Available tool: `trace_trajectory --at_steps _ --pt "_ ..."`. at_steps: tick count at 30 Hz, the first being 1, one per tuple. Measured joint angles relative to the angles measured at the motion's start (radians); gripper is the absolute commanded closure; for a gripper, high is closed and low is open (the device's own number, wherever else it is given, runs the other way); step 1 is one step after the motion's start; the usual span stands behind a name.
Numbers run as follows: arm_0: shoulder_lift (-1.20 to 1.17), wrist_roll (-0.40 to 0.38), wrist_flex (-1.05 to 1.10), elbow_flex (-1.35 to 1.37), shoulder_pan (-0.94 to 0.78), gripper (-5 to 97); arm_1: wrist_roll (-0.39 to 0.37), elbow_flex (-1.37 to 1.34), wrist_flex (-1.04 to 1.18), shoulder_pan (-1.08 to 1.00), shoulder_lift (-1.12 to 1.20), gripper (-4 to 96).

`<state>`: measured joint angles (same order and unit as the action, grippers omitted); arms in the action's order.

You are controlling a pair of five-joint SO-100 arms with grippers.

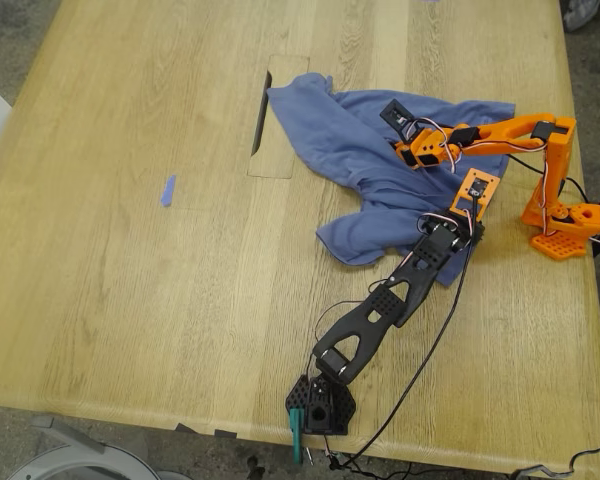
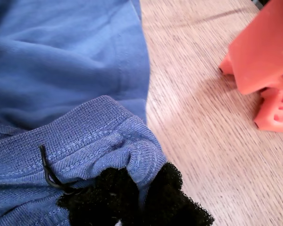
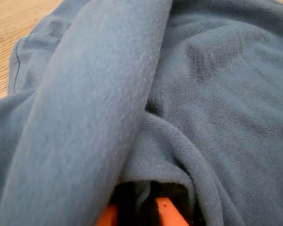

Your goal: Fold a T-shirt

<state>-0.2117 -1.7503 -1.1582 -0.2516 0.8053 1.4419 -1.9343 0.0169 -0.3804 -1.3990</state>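
The slate-blue T-shirt lies crumpled on the wooden table, right of centre in the exterior view; its chest print is hidden. My first gripper, on the black arm, is at the shirt's near right edge. In the first wrist view its black padded fingertips are shut on a ribbed, stitched edge of the shirt. My second gripper, on the orange arm, sits over the shirt's far part. In the second wrist view it pinches a raised fold of the shirt.
A small blue tape scrap lies on the exterior view's left. A dark slot in the table is next to the shirt's far left corner. The orange arm's base stands at the right edge, the black arm's base at the near edge.
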Motion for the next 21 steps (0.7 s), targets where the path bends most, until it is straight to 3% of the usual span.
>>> trace_trajectory --at_steps 4,9,11,21 --pt "0.035 0.0 0.0 0.0 0.028 86 0.0 -0.018 0.0 0.0 -0.009 91.3" --pt "0.051 0.0 -0.011 0.0 0.058 48 0.0 -0.058 -0.009 0.0 -0.041 91.3" --pt "0.052 0.0 -0.017 -0.002 0.069 41 0.0 -0.078 -0.011 0.0 -0.06 91.3" --pt "0.052 0.014 -0.112 -0.002 0.081 25 0.0 -0.121 -0.018 0.0 -0.097 91.3"
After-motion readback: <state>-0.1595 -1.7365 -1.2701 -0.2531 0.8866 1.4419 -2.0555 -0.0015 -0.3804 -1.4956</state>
